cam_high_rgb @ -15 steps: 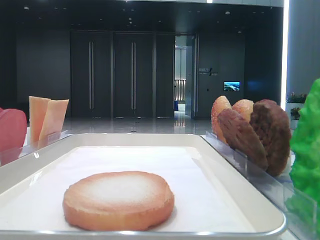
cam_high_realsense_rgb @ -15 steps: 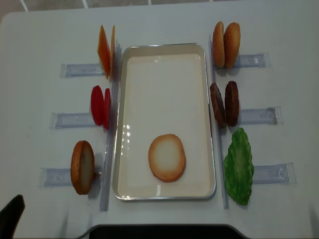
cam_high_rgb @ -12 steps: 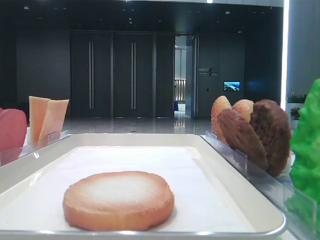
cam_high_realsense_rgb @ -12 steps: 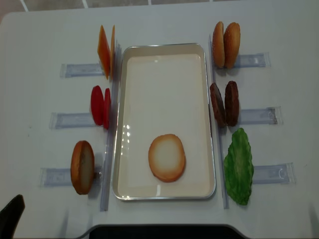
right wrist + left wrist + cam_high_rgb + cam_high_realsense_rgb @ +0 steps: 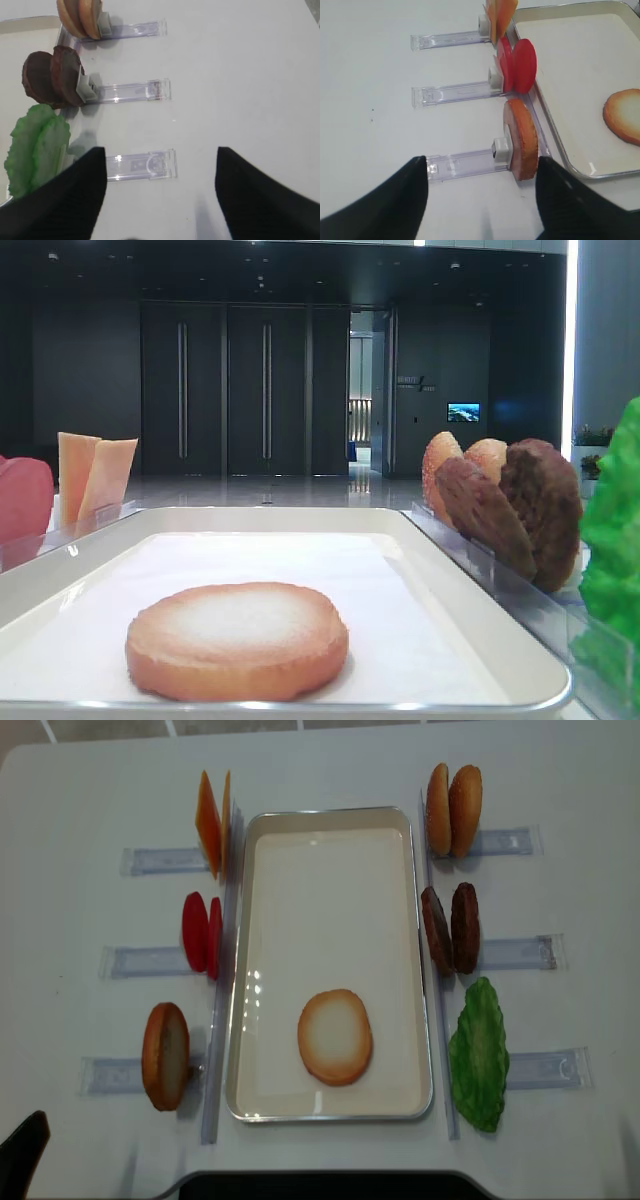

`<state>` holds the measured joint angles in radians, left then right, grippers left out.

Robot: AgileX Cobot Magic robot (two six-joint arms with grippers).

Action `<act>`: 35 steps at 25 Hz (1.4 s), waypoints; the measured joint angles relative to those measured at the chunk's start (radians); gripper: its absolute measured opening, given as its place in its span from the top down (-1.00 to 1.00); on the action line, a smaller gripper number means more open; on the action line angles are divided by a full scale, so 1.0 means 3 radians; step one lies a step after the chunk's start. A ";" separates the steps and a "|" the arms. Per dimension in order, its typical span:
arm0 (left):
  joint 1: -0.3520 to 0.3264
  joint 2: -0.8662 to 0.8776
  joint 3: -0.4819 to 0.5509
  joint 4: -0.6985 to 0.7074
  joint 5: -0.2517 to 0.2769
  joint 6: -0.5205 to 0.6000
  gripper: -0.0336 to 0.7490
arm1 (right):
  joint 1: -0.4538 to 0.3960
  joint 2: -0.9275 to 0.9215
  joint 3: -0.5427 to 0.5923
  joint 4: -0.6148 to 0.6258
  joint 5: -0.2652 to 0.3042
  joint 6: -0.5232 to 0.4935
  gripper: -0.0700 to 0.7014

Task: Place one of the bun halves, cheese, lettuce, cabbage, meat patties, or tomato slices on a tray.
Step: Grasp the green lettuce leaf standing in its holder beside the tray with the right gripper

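Exterior high (realsense) view: a bun half [image 5: 335, 1036] lies flat, pale face up, in the lower part of the white tray [image 5: 331, 817], at frame centre. Lower left, a second bun half [image 5: 165, 1056] stands on edge in a clear holder [image 5: 112, 1075] just beside the tray's left rim. Lower right, the lettuce [image 5: 479, 1055] stands in its own holder [image 5: 543, 1068] beside the right rim. Mid-frame, the tomato slices [image 5: 202, 934] stand at left and the meat patties [image 5: 450, 928] at right. At the top, the cheese [image 5: 211, 823] stands at left and two more bun halves [image 5: 453, 809] at right.

Right wrist view: the right gripper [image 5: 161, 192] has its fingers spread wide, with nothing between them, above the table [image 5: 240, 75] near the lettuce holder.

Left wrist view: the left gripper [image 5: 481, 202] is likewise spread, empty, near the standing bun half.
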<state>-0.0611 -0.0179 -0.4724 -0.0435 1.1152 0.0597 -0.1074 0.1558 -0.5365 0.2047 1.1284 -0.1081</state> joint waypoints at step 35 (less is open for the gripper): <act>0.0004 0.0000 0.0000 0.0000 -0.0001 0.0000 -0.41 | 0.0714 0.2492 -0.1396 0.0223 0.0312 0.0556 -0.30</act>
<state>-0.0598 -0.0179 -0.4724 -0.0435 1.1148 0.0597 0.1068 0.9035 -0.9552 0.2715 1.2220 0.0588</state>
